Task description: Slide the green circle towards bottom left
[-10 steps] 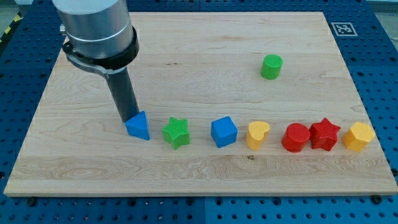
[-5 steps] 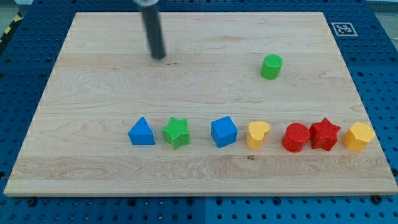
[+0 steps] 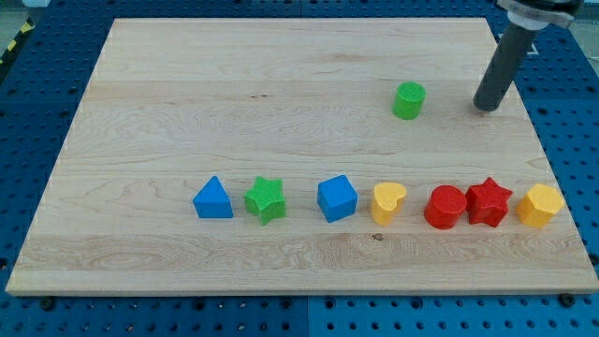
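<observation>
The green circle stands on the wooden board in the upper right part of the view. My tip is down on the board to the right of the green circle, about a block and a half away from it and level with it. The dark rod rises from the tip to the view's top right. Nothing touches the green circle.
A row of blocks runs across the lower board: a blue triangle, a green star, a blue cube, a yellow heart, a red cylinder, a red star, a yellow hexagon.
My tip has left the blue triangle, gone up to the board's top and then far right, ending to the right of the green circle. The blue triangle has turned and shifted slightly; no other block has moved.
</observation>
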{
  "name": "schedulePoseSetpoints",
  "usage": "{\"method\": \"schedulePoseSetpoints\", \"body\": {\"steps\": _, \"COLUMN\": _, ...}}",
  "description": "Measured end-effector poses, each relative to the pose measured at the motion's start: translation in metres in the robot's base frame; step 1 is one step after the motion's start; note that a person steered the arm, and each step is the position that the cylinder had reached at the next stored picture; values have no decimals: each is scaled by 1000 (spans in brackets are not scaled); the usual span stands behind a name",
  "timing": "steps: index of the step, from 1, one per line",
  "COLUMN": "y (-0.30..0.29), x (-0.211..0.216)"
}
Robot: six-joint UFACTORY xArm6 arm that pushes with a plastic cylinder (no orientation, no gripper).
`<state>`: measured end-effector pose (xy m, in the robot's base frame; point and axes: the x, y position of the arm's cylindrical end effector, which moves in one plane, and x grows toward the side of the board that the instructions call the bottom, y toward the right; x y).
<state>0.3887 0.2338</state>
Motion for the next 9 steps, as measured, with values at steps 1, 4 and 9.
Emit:
{"method": "schedulePoseSetpoints", "body": {"steps": 1, "y": -28, "x": 0}}
{"method": "schedulePoseSetpoints", "body": {"steps": 4, "y": -128, "x": -18}}
{"method": "schedulePoseSetpoints", "body": {"steps": 9, "y": -228, "x": -23}}
